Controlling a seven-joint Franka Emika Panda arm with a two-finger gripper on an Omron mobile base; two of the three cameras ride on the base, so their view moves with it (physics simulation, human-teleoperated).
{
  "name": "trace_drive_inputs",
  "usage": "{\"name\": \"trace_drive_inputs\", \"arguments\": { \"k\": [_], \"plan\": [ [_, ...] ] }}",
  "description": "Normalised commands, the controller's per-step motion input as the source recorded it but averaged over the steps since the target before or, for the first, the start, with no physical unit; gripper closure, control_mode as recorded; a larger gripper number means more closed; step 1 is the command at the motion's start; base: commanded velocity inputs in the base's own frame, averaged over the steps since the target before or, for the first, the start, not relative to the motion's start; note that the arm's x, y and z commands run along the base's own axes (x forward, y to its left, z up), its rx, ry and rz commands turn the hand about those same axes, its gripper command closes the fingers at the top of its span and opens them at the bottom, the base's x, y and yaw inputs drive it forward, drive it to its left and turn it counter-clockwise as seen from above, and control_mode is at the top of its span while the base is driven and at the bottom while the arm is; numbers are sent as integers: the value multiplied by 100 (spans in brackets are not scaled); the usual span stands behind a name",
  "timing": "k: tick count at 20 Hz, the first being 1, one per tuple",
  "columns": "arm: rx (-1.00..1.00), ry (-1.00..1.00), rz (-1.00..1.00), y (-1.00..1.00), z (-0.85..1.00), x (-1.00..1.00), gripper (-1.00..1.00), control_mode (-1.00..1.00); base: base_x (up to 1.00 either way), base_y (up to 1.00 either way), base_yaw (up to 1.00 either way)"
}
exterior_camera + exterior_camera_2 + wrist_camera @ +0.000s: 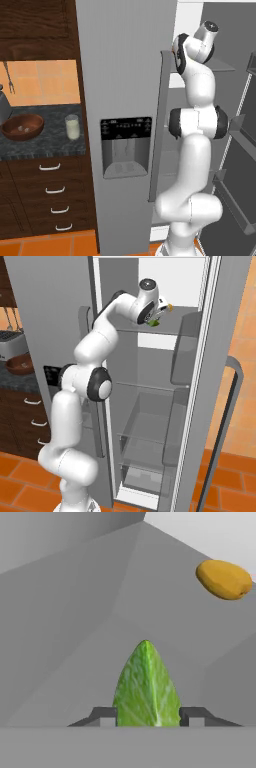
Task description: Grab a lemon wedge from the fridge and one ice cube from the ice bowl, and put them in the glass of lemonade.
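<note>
Up on the far fridge (50, 291) shelf, my gripper (148, 717) pinches the small yellow-green lemon wedge (146, 684); next I judge a careful lift clear.

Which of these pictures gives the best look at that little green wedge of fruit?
The hand view: the yellow-green lemon wedge stands large between the gripper's dark fingertips. The right base view shows it as a green speck at the hand.

The white arm rises from its base, bends at the dark elbow joint and reaches high and far. The gripper (148, 717) shows its two dark fingertips (103, 716) close against a lemon wedge (146, 687).
</note>
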Motion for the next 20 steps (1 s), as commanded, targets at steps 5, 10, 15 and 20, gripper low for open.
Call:
{"name": "trace_drive_inputs", "arguments": {
  "k": [5,10,15,20],
  "plan": [
    [0,1,0,0,2,-13,100,-100,0,0,0],
    [0,0,-2,0,4,-71,100,-100,0,0,0],
    [0,-11,-3,3,0,-93,100,-100,0,0,0],
    [0,-15,-4,42,0,-100,100,-100,0,0,0]
  ]
}}
